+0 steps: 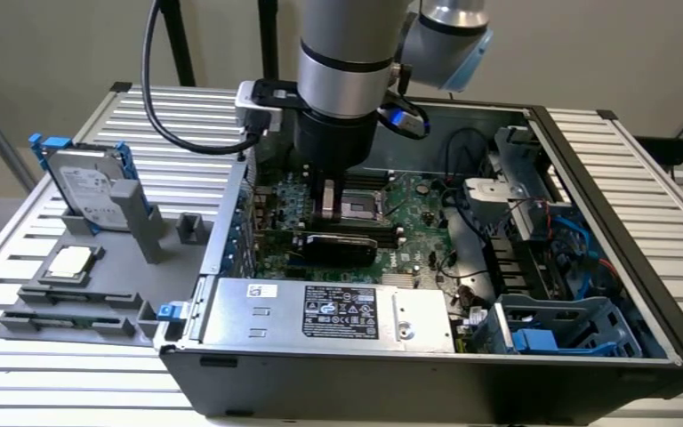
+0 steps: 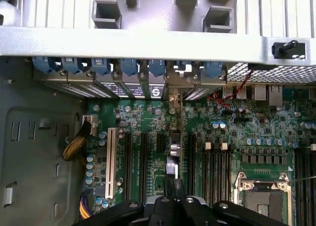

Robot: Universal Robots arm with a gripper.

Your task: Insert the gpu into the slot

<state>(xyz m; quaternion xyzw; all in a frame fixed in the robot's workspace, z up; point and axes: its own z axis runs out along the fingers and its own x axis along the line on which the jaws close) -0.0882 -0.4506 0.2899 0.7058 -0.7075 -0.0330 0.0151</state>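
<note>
The gpu (image 2: 174, 137) stands edge-on over the green motherboard (image 2: 148, 112), a thin black card running from the rear bracket row toward my fingers. My gripper (image 2: 175, 189) is pinched shut near its upper edge. In the exterior view the gpu (image 1: 335, 247) is a long black card upright on the board inside the open case, with my gripper (image 1: 339, 218) reaching straight down just behind it. The slot is hidden beneath the card.
A silver-labelled power supply box (image 1: 330, 311) lies just in front of the card. The CPU socket (image 2: 261, 194) and black memory slots (image 2: 212, 167) sit to one side, a white slot (image 2: 109, 159) to the other. Outside the case, a hard drive (image 1: 86, 187) stands in a grey holder.
</note>
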